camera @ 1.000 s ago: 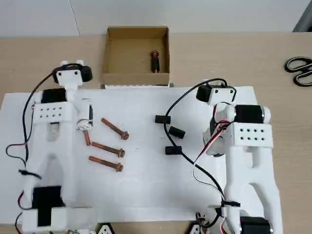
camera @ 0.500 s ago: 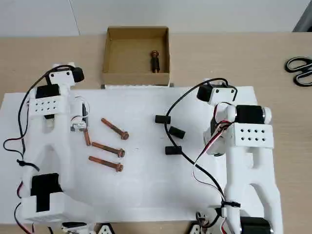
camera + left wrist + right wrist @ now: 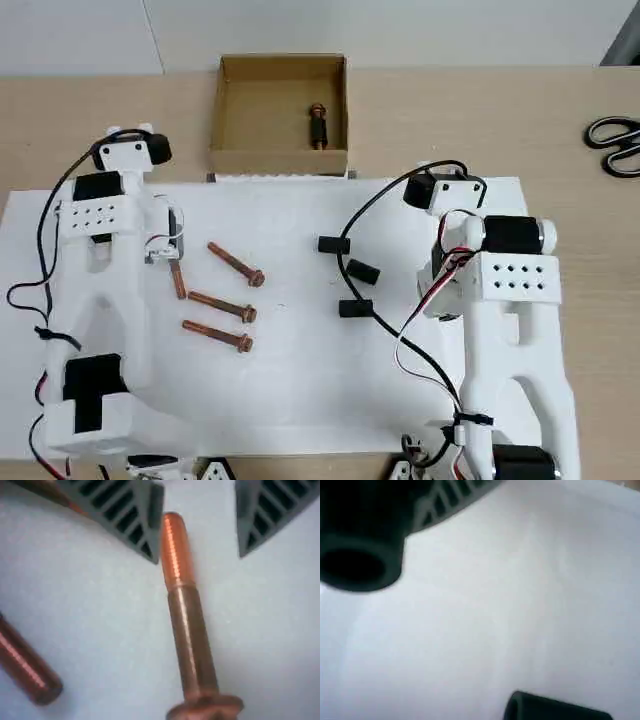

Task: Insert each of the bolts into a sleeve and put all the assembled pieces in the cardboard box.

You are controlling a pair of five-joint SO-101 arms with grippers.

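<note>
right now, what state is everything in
cardboard box, open-topped
assembled piece, bolt sleeved, lying in the box
bolts, four loose on the white sheet, unsleeved
sleeves, three loose, empty
left gripper, fingers open, one bolt's threaded end between them
right gripper, shut on held sleeve
held sleeve, empty

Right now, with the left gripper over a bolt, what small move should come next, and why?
Probably close the left gripper on the bolt. Its fingers are open and stand on either side of the bolt's threaded end, and the bolt lies flat on the white sheet, not yet gripped.
</note>
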